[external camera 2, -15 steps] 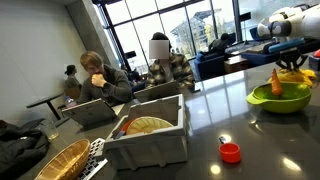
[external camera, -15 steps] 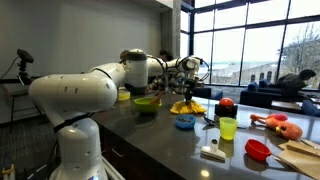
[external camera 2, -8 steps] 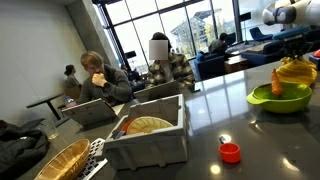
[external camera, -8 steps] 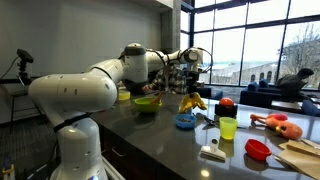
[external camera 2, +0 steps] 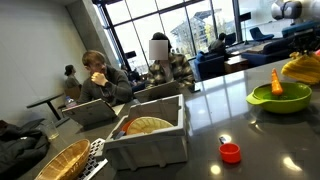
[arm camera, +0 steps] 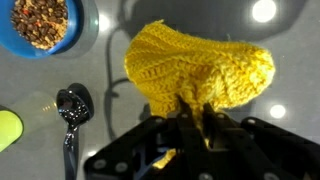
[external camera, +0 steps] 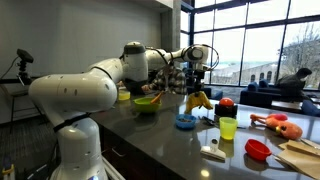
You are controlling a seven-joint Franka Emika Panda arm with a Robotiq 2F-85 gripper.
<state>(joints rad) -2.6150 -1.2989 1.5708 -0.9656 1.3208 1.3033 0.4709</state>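
Cloth comes nearest: one yellow knitted cloth is pinched at its gathered edge between the tips of my end effector, which is closed tight on it. The cloth lies directly below the fingers and hangs free as a loose bunch, its long axis running sideways, clear of the tabletop. I have only this one arm, so there is no other side to weigh.

In the wrist view, a single black spoon lies on the tabletop to the left of the cloth. One lime cup shows at the left edge. One blue bowl of brown bits sits further out, at the upper left, apart from the cloth.

In an exterior view the cloth hangs above the surface with the blue bowl just beside it on the near side. One green bowl sits to its left.

Further right along the tabletop are one red bowl and one orange toy, both well apart from me.
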